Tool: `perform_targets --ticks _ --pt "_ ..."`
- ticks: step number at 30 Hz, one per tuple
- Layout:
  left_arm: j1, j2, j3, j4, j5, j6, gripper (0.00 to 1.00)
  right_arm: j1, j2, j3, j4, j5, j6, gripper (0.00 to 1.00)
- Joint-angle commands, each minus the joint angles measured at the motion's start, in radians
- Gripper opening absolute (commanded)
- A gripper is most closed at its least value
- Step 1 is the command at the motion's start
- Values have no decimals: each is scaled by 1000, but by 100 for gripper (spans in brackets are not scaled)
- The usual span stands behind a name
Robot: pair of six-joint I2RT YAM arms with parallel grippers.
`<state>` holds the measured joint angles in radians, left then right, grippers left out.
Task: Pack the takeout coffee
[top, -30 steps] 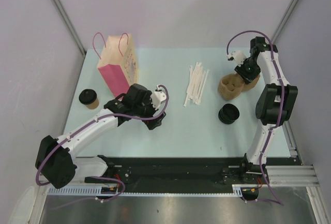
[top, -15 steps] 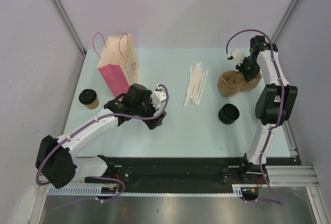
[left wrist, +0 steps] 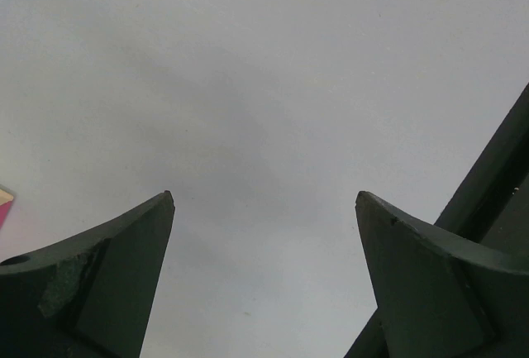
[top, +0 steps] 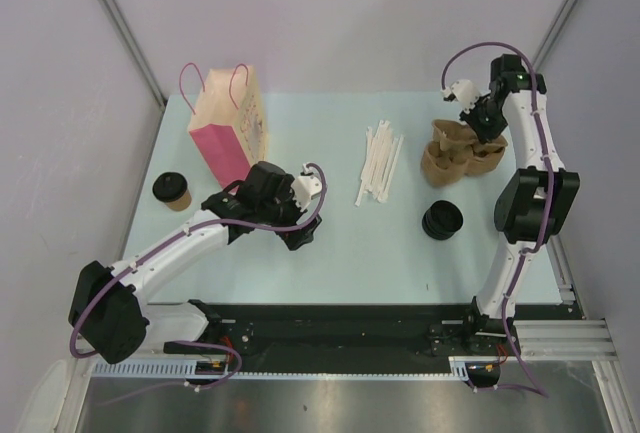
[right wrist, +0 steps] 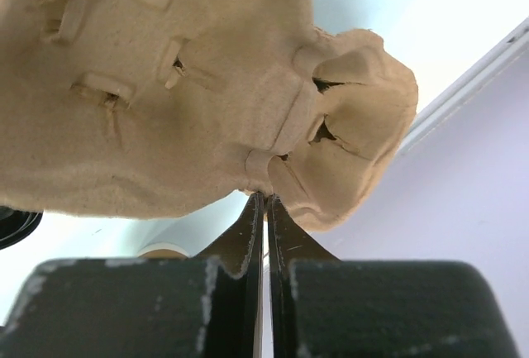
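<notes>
The takeout coffee (top: 172, 190), a brown paper cup with a black lid, stands upright near the table's left edge. My left gripper (top: 298, 236) hovers open and empty over bare table right of the pink bag; in the left wrist view (left wrist: 264, 197) its jaws stand wide apart over plain surface. My right gripper (top: 478, 118) is at the far right, shut on the rim of a tan moulded pulp cup carrier (top: 452, 153). In the right wrist view (right wrist: 264, 198) the jaws pinch the carrier's edge (right wrist: 190, 85), and the carrier hangs tilted in front of them.
A pink and kraft paper bag (top: 228, 125) with handles stands at the back left. White paper-wrapped straws (top: 380, 161) lie in the middle. A pile of black lids (top: 442, 219) sits right of centre. Grey walls close both sides.
My right gripper has moved up and toward the back with the carrier's rim pinched, tilting the carrier up off the table. The left arm has not moved.
</notes>
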<state>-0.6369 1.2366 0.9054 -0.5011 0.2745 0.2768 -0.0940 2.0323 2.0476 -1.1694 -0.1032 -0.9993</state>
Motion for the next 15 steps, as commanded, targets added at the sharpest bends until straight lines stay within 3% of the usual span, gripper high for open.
perform_targets --ticks 1,11,15 --pt "-4 -3 26 19 25 -22 97 10 -89 52 1 -21 8 0" --pt "5 -26 39 -19 37 -37 98 40 -168 34 1 -32 18 0" --pt "63 -32 72 -60 98 -65 98 76 -224 -10 1 -43 21 0"
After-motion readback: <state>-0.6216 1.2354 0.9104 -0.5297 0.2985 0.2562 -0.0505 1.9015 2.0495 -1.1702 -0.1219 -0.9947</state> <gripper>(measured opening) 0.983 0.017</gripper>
